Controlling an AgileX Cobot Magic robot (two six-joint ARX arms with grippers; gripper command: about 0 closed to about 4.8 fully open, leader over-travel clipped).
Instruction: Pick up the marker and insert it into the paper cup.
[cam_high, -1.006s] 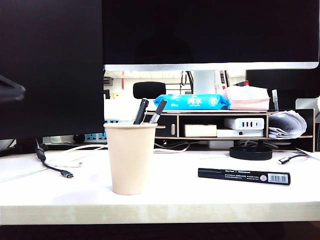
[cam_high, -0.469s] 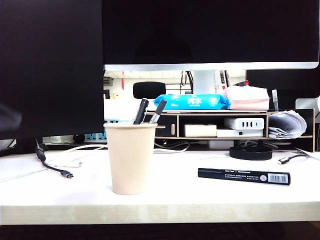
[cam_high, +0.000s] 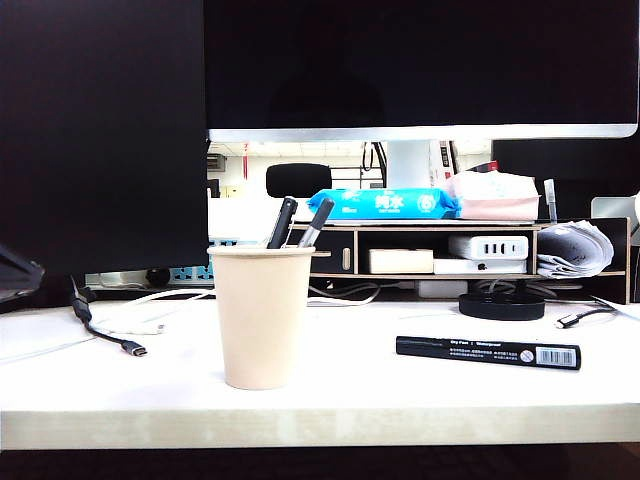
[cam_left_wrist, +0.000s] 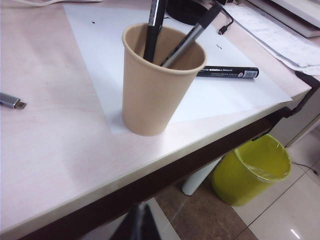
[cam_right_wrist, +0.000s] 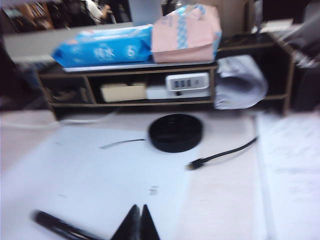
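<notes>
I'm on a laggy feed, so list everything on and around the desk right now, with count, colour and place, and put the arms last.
marker: one, black, flat on the white sheet, right of the cup
paper cup: one, beige, upright near the desk's front edge
pens: two, dark, leaning inside the cup
white sheet: one, under the cup and marker
round black base: one, behind the marker
wipes pack: one, blue, on top of the shelf
USB cable: one, black, left of the cup
bin: one, yellow, on the floor
left gripper: left of the cup, above desk level, jaws unclear
right gripper: shut, empty, short of the sheet, pointing toward the shelf
</notes>
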